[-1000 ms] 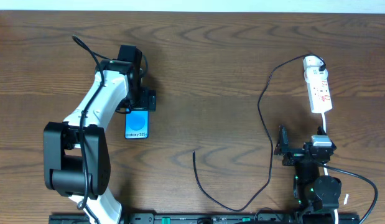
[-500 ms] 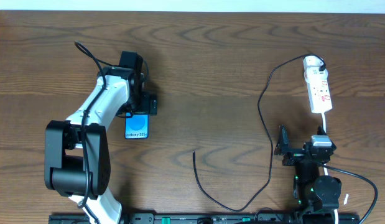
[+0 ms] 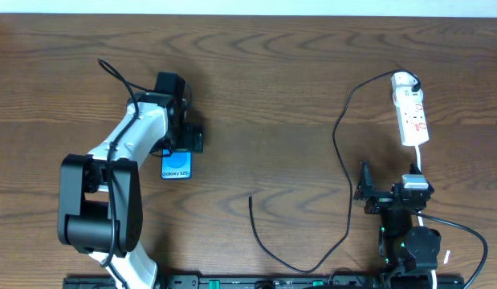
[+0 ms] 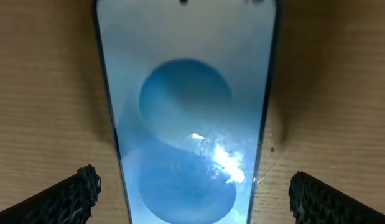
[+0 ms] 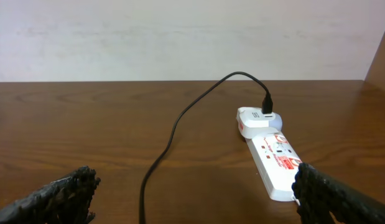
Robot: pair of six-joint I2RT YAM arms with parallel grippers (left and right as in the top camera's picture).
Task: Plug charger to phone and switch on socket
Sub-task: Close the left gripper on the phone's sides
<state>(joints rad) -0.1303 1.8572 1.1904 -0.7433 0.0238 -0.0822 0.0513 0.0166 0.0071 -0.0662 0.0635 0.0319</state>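
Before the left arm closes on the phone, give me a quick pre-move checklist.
1. ok: left gripper open, fingers on either side of the phone.
2. ok: phone flat on the table, screen up.
3. ok: tip of the charger lying free on the table, apart from the phone.
4. ok: charger's far end plugged into the adapter on the socket.
5. cannot tell: socket switch position.
6. ok: right gripper open and empty.

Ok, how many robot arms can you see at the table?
2. The left arm reaches over the phone; the right arm sits folded close to the power strip. Nothing suggests a hidden one.
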